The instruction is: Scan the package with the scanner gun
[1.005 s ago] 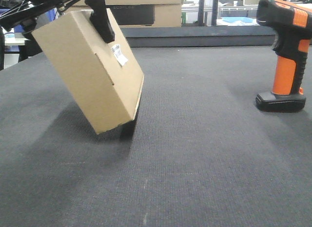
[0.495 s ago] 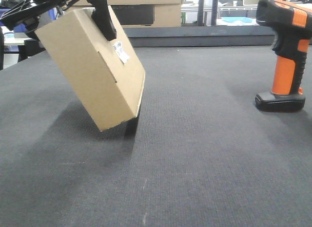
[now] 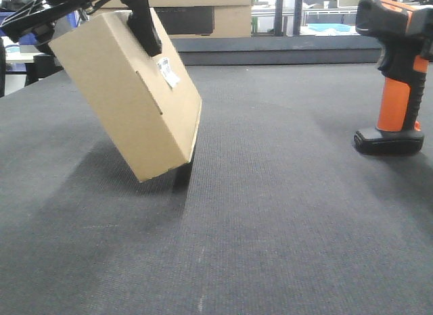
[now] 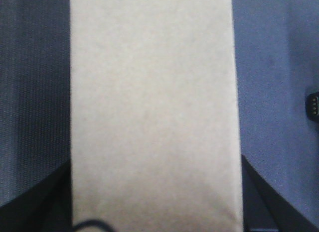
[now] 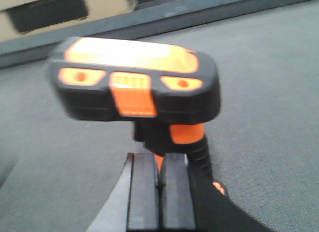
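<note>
The left gripper (image 3: pixel 139 24) has its jaws clamped on the tilted package (image 3: pixel 128 99); the right gripper (image 5: pixel 159 192), jaws closed, must next grasp the scanner gun (image 3: pixel 396 78) at right and aim it.

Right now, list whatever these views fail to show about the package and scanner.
1. The barcode label on the package: too small to read in the front view; the left wrist view shows only plain cardboard.
2. The right gripper at the scanner gun: the right wrist view is blurred and the front view's right edge cuts it off, so contact is unclear.
</note>
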Controlling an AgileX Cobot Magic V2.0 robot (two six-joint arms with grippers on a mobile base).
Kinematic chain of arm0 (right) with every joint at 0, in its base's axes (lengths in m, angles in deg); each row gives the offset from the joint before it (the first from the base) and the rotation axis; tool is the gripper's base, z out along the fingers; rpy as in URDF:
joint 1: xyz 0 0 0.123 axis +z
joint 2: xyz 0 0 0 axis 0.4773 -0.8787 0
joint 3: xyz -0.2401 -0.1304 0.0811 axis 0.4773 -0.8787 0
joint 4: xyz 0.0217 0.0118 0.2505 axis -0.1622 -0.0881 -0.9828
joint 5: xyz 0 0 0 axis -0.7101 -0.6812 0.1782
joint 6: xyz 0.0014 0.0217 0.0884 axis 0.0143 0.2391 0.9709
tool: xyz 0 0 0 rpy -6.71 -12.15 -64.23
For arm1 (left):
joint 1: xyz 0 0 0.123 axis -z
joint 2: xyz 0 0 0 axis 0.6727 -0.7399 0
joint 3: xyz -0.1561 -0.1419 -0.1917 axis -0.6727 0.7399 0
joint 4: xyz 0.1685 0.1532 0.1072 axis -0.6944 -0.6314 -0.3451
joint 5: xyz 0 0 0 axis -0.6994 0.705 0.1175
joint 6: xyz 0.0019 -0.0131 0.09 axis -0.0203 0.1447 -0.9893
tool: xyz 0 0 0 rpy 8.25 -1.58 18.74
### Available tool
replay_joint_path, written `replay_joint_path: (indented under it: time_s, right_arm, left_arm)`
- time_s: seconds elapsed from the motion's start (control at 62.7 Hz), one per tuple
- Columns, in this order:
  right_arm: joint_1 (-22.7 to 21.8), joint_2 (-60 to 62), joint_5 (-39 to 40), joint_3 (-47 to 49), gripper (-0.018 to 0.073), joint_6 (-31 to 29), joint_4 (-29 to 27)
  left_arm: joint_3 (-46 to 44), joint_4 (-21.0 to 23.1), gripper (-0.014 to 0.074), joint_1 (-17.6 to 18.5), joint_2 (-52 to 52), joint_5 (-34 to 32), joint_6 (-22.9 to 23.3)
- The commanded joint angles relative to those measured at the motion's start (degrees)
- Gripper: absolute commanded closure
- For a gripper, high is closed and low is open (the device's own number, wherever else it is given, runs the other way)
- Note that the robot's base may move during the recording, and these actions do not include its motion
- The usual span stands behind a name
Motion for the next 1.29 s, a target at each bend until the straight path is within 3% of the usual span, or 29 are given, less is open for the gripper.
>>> replay_joint_path:
  time_s: [0.0, 0.128, 0.511, 0.606, 0.734, 0.846, 1.276]
  right_arm:
    - [0.93, -2.80, 5.36, -0.17, 0.0719, -0.03, -1.86]
    - [1.41, -5.77, 8.75, -0.17, 0.0719, -0.03, -1.86]
    - [1.41, -9.01, 8.75, -0.17, 0.0713, -0.03, -1.44]
    - [1.41, -9.24, 8.65, -0.17, 0.0578, -0.03, -1.44]
    - [1.41, -9.24, 8.92, -0.17, 0.0204, -0.03, -1.44]
    - [1.41, -9.75, 8.67, 1.05, 0.0002, 0.05, -1.44]
    - [1.41, -18.94, 16.15, 8.15, 0.0000, 0.05, -2.15]
  left_arm:
    - [-0.21, 0.59, 0.0707, 0.25, 0.39, -1.14, -0.12]
    - [-0.21, 0.17, 0.0707, 0.25, 0.39, -1.14, -0.12]
    - [-0.21, -0.08, 0.0707, 0.25, 0.39, -1.14, -0.12]
    - [-0.21, -0.09, 0.0707, 0.25, 0.39, -1.14, -0.12]
    - [-0.21, -0.20, 0.0707, 0.25, 0.39, -1.38, -0.12]
    - [-0.21, -0.20, 0.0707, 0.25, 0.39, -1.78, -0.12]
    - [-0.21, -0.20, 0.0707, 0.25, 0.39, -1.51, -0.12]
